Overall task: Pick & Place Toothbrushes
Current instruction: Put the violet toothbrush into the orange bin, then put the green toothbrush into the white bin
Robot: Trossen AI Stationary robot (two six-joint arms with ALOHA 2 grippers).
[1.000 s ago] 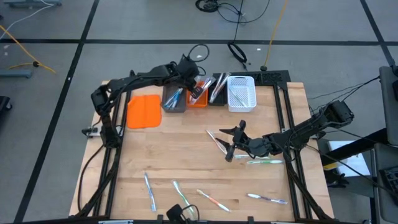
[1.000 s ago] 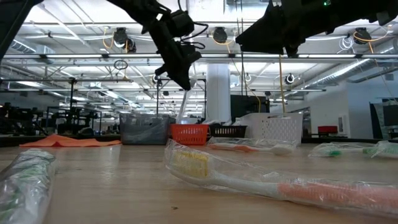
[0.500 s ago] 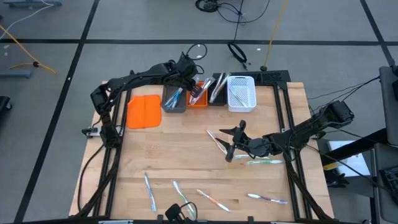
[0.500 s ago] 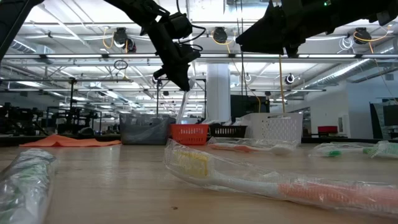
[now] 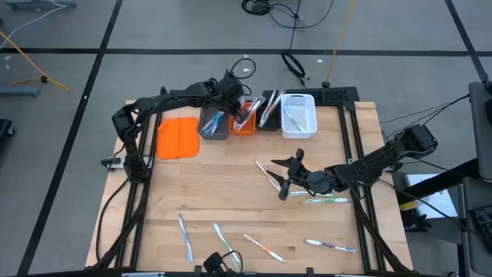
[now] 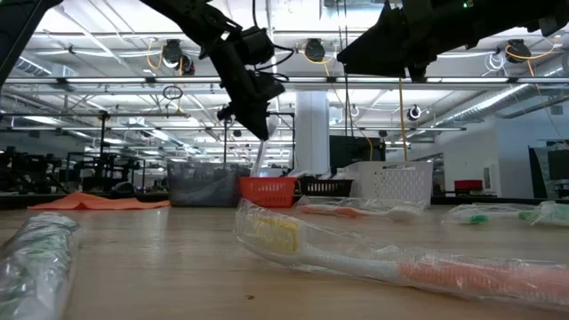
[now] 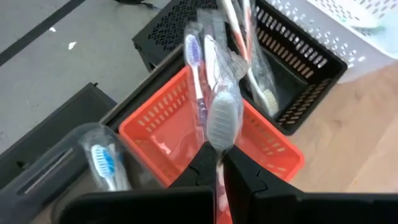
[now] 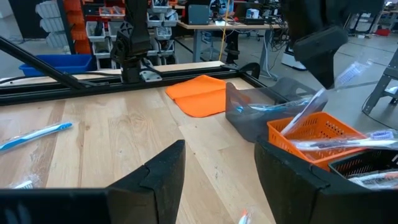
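My left gripper (image 5: pixel 231 91) is at the table's far side, above the orange bin (image 5: pixel 244 121), shut on a clear-wrapped toothbrush (image 7: pixel 222 115). The brush (image 6: pixel 260 156) slants down from the fingers toward the bin's rim (image 6: pixel 269 183). The orange bin holds other wrapped toothbrushes (image 7: pixel 194 59). My right gripper (image 5: pixel 288 175) hovers open over the table's middle right, near a loose toothbrush (image 5: pixel 269 174) lying flat. Several more toothbrushes (image 5: pixel 262 247) lie along the table's near side. My left gripper pinches the wrapped toothbrush between its two fingers at the brush's upper part (image 7: pixel 217 163). The fingers come from above, slanting down. The brush hangs below them, tilted, its free end (image 6: pixel 259 171) over the orange bin; I cannot tell if it touches the bin.
A grey bin (image 5: pixel 215 123) with toothbrushes, a black bin (image 5: pixel 269 110) and a white mesh bin (image 5: pixel 298 114) flank the orange one along the far edge. A flat orange piece (image 5: pixel 178 137) lies to their left. Toothbrushes (image 5: pixel 327 200) (image 5: pixel 330 245) lie at the right.
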